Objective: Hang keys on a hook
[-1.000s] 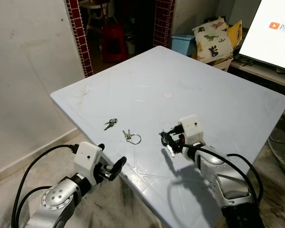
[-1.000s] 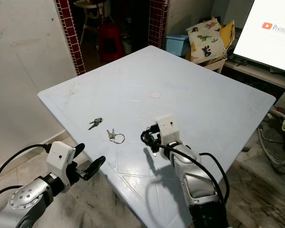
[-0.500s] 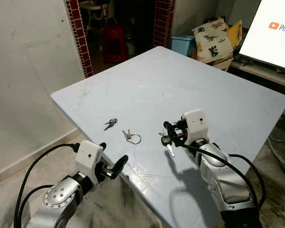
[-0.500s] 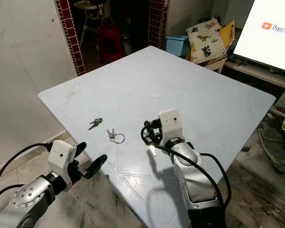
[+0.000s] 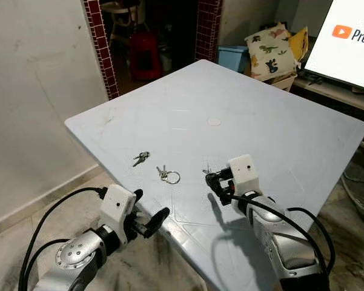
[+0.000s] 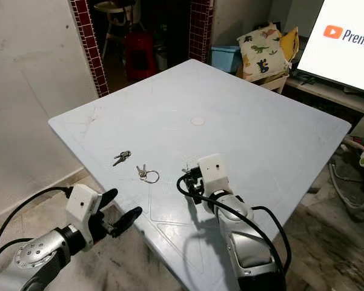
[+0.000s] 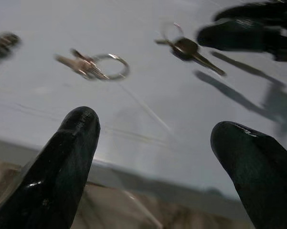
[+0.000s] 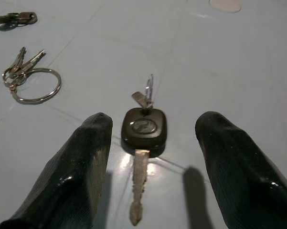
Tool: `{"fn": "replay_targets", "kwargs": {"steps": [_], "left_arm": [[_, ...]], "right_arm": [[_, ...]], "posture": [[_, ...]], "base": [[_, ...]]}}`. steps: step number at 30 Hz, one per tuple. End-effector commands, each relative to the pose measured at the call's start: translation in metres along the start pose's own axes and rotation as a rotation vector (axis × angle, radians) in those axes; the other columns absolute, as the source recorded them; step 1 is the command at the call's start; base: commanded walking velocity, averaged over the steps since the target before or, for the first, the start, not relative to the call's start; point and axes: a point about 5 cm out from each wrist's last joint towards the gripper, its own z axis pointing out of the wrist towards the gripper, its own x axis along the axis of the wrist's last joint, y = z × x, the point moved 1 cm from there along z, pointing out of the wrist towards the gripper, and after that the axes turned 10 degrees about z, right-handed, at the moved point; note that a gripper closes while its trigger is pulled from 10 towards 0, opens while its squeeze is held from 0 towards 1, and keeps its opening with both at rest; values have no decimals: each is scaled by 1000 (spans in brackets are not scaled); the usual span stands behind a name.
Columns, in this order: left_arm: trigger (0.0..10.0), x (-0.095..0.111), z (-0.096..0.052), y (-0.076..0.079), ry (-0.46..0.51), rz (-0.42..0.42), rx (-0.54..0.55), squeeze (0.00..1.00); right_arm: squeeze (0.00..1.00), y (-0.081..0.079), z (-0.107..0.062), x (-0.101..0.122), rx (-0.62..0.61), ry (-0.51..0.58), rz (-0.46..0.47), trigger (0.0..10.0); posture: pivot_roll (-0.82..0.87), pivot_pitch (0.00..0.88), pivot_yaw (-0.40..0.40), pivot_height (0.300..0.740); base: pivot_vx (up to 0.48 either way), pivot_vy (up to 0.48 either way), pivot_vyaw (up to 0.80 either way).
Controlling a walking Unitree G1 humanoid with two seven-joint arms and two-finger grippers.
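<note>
You are working over the table [image 5: 278, 121], no hook visible. Your right gripper [image 8: 150, 157] is resting low with fingers spread, straddling the black key [image 8: 143, 129], ready to pinch. Your left gripper [image 5: 148, 218] is waiting released off the table's edge, clear of the keyring [image 5: 168, 176] and small keys [image 5: 141, 158].

A black-headed key [image 8: 143, 128] lies flat on the pale blue table [image 5: 278, 121], with a small ring at its head. Near it lies a ring with two small keys [image 5: 168, 175], and a little further a small dark key bunch [image 5: 141, 158]. All three lie apart.
</note>
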Motion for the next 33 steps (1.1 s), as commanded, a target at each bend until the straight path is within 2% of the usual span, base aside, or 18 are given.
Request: {"fn": "replay_targets", "kwargs": {"steps": [1,11,13,14,15,19,20,21,22,23,24,25,28,29,31,33], "left_arm": [[10000,4,1,2,6,7,-30,0],[10000,3,4,0,-7,43,-53,0],[10000,3,5,0,-5,48,-50,0],[10000,3,6,0,-5,50,-50,0],[10000,3,6,-1,-4,51,-49,0],[10000,4,6,-1,-3,54,-47,0],[10000,4,6,-1,-3,56,-46,0],[10000,4,6,-1,-3,56,-45,0],[10000,4,6,-1,-3,56,-45,0],[10000,4,6,-1,-2,57,-44,0],[10000,4,7,-1,-2,57,-43,0],[10000,4,7,0,-1,58,-43,0],[10000,4,7,0,-2,61,-43,0],[10000,4,7,0,-2,61,-43,0],[10000,4,7,0,-1,62,-41,0],[10000,4,7,0,-1,63,-39,0]], "right_arm": [[0,-2,4,3,-4,1,-8,10000],[0,-10,16,8,19,10,3,10000],[0,-10,18,9,18,12,2,9333],[0,-10,18,9,17,13,1,9333],[0,-9,20,10,16,15,-1,8118],[0,-9,22,9,12,13,-14,7529],[0,-8,23,9,10,12,-13,4235],[0,-7,24,9,6,11,-14,3725],[0,-7,24,9,6,11,-14,3725],[0,-7,25,8,5,11,-14,2902],[0,-7,27,7,8,7,-14,6667],[0,-7,28,6,9,6,-14,8431],[0,-9,30,5,13,1,-20,8549],[0,-9,31,5,14,0,-22,9098],[0,-9,33,6,15,3,-25,9176],[0,-9,35,6,16,3,-25,10000]], "posture": [[49,0,26,740],[39,0,34,740],[39,0,34,740],[38,0,35,740],[38,0,35,740],[39,0,36,740],[41,0,35,740],[41,0,35,740],[41,0,35,740],[41,0,35,740],[41,0,35,740],[42,0,33,740],[43,0,33,740],[43,0,33,740],[45,0,32,740],[45,0,32,740]], "base": [[0,0,0],[0,0,0],[0,0,0],[0,0,0],[0,0,0],[0,0,0],[0,0,0],[0,0,0],[0,0,0],[0,0,0],[0,0,0],[0,0,0],[0,0,0],[0,0,0],[0,0,0],[0,0,0]]}}
